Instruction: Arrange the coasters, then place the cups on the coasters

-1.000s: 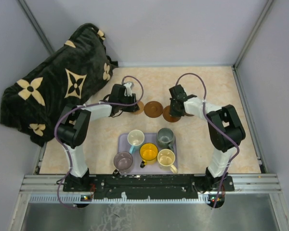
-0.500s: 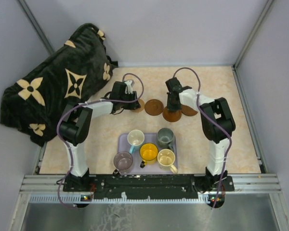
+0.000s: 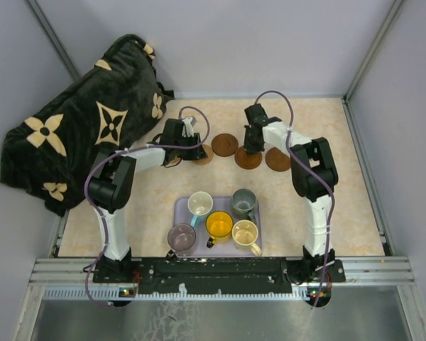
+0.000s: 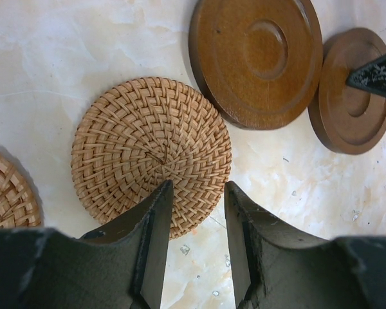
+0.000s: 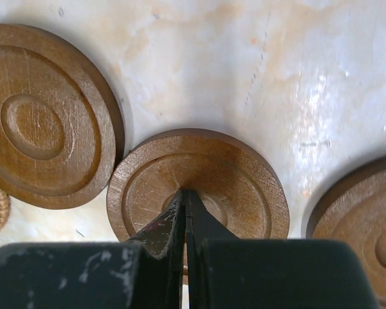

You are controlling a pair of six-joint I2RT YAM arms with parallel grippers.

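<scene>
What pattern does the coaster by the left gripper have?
The round tan wicker coaster has a woven spiral weave; clearest in left wrist view.

Top camera: I look steeply down from above and behind the arm bases [image 3: 115,268], whole table [image 3: 341,206] in frame. Left wrist: close, facing down, woven coaster [image 4: 151,148] centre-left. Right wrist: nearer yet, over the middle wooden coaster [image 5: 244,193], which also sits at left wrist's right edge.
</scene>
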